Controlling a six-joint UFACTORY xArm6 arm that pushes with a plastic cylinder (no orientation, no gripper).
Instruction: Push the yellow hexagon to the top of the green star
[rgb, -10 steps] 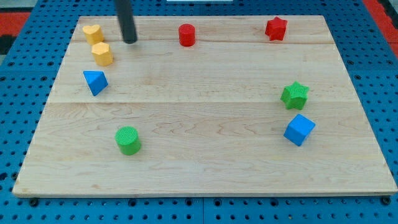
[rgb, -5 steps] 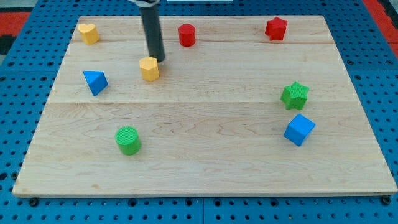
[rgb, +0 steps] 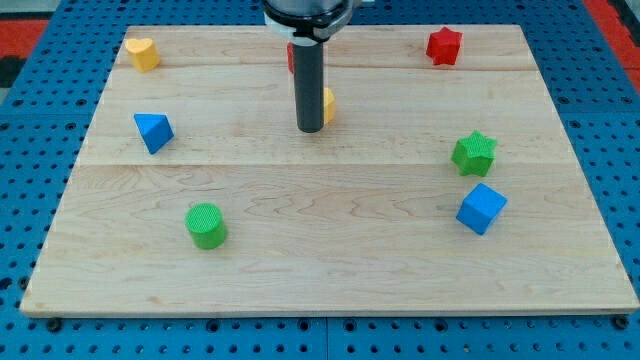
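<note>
Yellow hexagon (rgb: 328, 104): mostly hidden behind the rod; only a sliver of yellow shows at the rod's right edge, just above the tip, so its shape cannot be made out here. It appears to touch the rod.
Tip (rgb: 311, 130): rests on the board a little above its middle, towards the view's top. It is a bare rod end with nothing to open or close, and it holds nothing.
Rod (rgb: 310, 85): dark and upright; its upper end meets the grey arm end just below the view's top edge.
Red cylinder (rgb: 291, 56): behind the rod, above the tip; only a thin red strip shows at the rod's left edge.
Green star (rgb: 474, 153): well to the right of the tip and slightly lower, far from the yellow sliver.
Blue cube (rgb: 481, 208): just below the green star.
Red star (rgb: 444, 46): up and to the right of the tip.
Blue pyramid (rgb: 152, 131): well to the left of the tip, at about its level.
Yellow block (rgb: 143, 53): far up-left, shape unclear.
Green cylinder (rgb: 206, 224): down-left of the tip.
Board (rgb: 330, 270): pale wood.
</note>
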